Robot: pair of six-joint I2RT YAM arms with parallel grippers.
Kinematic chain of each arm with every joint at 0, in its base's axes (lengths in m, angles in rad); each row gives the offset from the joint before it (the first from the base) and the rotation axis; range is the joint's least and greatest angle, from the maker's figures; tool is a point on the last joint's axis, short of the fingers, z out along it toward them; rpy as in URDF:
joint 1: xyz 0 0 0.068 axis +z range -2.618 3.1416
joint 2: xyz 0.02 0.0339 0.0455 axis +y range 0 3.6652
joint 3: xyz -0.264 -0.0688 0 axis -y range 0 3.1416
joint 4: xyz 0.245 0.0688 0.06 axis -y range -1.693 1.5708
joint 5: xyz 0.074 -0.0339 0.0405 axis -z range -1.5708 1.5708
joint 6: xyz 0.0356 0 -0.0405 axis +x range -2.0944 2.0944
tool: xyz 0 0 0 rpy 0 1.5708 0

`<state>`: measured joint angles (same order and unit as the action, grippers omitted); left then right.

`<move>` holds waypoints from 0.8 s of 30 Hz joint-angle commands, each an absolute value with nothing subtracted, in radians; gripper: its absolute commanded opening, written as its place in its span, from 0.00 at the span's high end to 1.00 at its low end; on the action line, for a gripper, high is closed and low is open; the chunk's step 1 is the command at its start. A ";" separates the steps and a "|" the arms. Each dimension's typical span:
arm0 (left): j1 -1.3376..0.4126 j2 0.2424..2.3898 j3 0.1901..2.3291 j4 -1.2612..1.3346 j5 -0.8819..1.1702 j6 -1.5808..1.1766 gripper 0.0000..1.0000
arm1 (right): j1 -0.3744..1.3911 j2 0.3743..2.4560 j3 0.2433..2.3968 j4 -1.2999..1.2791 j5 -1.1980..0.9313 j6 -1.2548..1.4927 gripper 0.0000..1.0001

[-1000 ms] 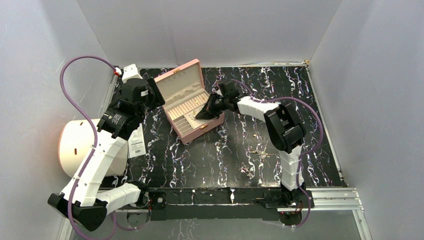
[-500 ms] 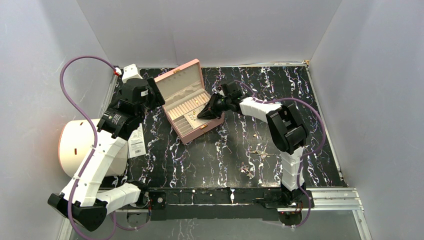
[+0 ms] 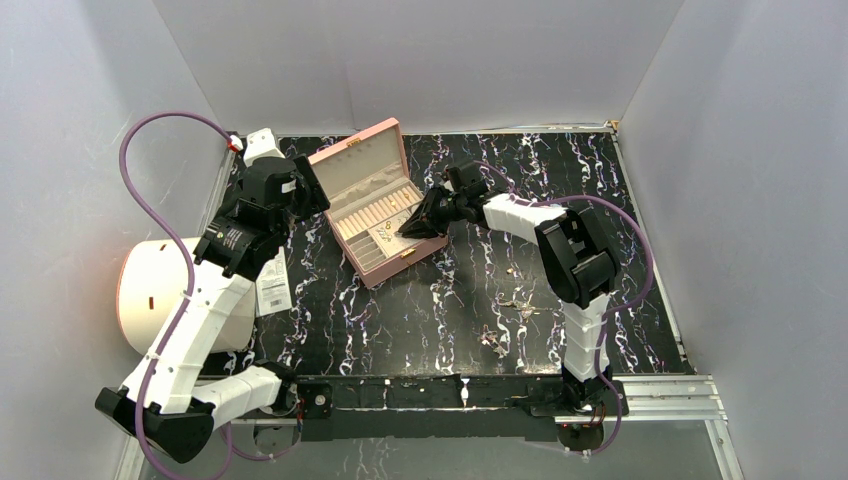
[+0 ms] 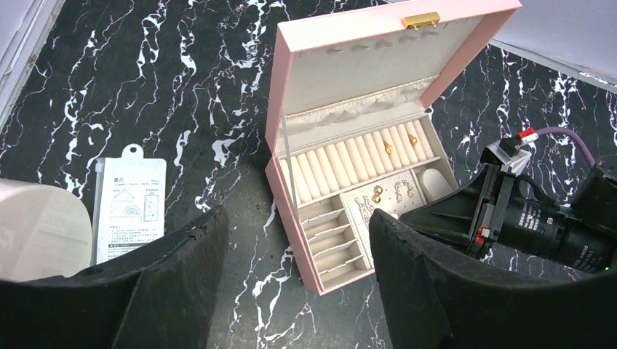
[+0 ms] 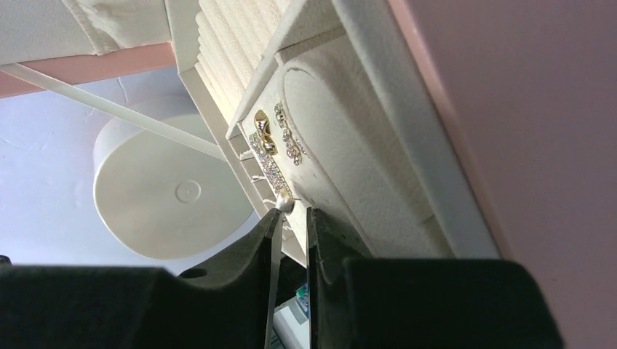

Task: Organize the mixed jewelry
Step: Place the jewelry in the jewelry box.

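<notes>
right gripper (image 5: 293, 214) backed off slightly, parted | left gripper (image 4: 298, 218) released, empty | two gold rings (image 4: 389, 149) on rolls (image 4: 342, 161)

Diffuse, even light, with soft shadows hugging the pink box (image 3: 372, 200). Top view is sharp. Warm tint on the white drum (image 3: 150, 290) left of the box. Right wrist view: right gripper (image 5: 293, 215) dark and blurred, box lining evenly exposed.
</notes>
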<state>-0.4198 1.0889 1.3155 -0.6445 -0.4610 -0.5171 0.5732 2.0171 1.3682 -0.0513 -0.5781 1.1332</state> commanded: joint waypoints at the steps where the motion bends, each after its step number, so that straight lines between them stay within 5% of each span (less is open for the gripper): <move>1: -0.416 1.065 1.310 -0.640 -0.475 -0.520 0.32 | 0.575 1.961 1.366 -0.039 -0.583 1.112 0.73; 24: -0.416 1.075 1.336 -0.629 -0.467 -0.526 0.32 | 0.595 1.972 1.598 -0.243 -0.433 0.850 0.71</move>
<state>-0.4198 1.0885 1.3155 -0.6437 -0.4595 -0.5209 0.5789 1.9881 1.4986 -0.1959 -0.4778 0.9352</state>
